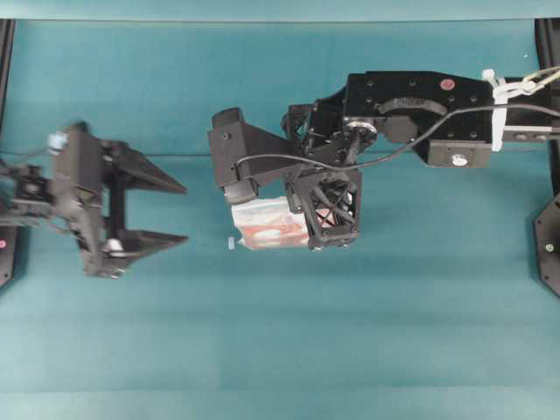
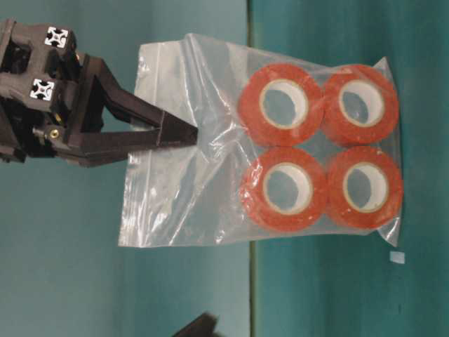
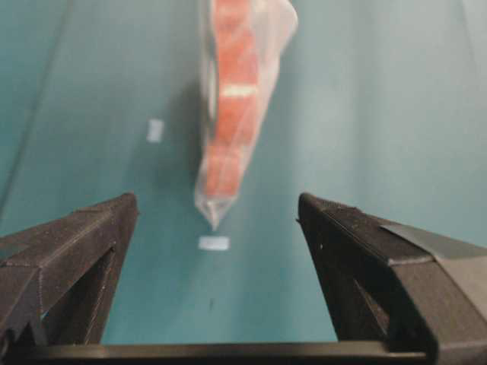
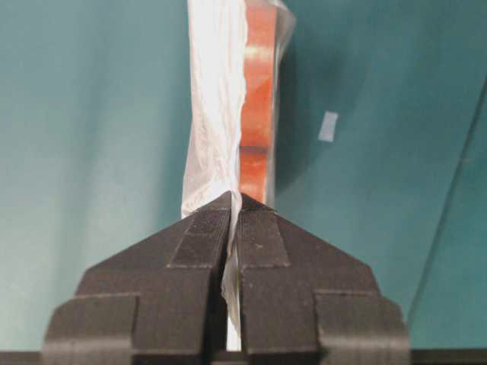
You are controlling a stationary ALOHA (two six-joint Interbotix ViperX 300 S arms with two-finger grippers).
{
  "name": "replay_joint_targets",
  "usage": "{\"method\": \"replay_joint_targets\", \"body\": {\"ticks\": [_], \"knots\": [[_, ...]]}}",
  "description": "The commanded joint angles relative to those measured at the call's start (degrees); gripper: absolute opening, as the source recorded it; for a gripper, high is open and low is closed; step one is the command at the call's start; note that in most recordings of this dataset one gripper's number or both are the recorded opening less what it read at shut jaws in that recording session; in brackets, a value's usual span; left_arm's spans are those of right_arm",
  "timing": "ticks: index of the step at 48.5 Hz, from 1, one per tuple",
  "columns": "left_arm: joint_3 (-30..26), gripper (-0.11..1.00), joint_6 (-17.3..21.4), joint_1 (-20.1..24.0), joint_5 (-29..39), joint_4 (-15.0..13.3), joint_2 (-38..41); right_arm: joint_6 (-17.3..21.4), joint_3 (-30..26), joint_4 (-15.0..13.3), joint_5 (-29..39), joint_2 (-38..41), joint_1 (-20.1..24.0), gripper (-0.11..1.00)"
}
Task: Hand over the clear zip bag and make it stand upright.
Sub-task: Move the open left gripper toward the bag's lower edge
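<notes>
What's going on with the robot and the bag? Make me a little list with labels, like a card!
Bag: clear zip bag, see-through and crinkly
Inside the bag: four orange rolls with white cores
Who holds it: right end effector, pinched shut on the bag's plastic
Bag pose: hanging edge-on, rolls at the end away from the grip
Other arm: left end effector, wide open, pointing at the bag, not touching it
Under it: teal table
Also there: small white scrap on the table near the bag

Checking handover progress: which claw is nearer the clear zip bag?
Right. The right claw is shut on the clear zip bag, pinching its plastic. The left claw is open, apart from the bag and facing its edge.
</notes>
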Motion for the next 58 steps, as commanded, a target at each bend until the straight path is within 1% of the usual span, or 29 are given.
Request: {"method": "replay_joint_targets", "body": {"ticks": [1,13,23,36,43,52,58], "knots": [[-2.29,0.93,-0.35,-0.62,-2.02,0.0,2.99,0.53,-0.35,0.18,-0.26,-1.32,-0.09,0.01],[-5.8,0.93,-2.64,-1.14,-6.77,0.09,13.54,0.53,-0.35,0.18,-0.26,-1.32,-0.09,0.01],[-8.17,0.94,-2.72,-1.32,-9.84,0.09,19.69,0.53,-0.35,0.09,-0.09,-1.41,-0.18,0.01],[-13.18,0.97,-2.64,-0.53,-10.9,0.09,26.72,0.35,-0.26,0.09,-0.26,-1.41,-0.26,0.01],[-15.38,0.97,-2.64,0.0,-14.33,0.09,31.29,0.35,-0.09,0.18,-0.26,-1.41,-0.35,0.01],[-18.28,0.97,-2.72,0.35,-15.03,0.0,34.28,0.44,0.09,0.18,-0.26,-1.41,-0.35,0.01],[-19.16,0.95,-3.08,0.44,-15.12,0.0,34.72,0.44,0.18,0.18,-0.26,-1.41,-0.35,0.01]]}}
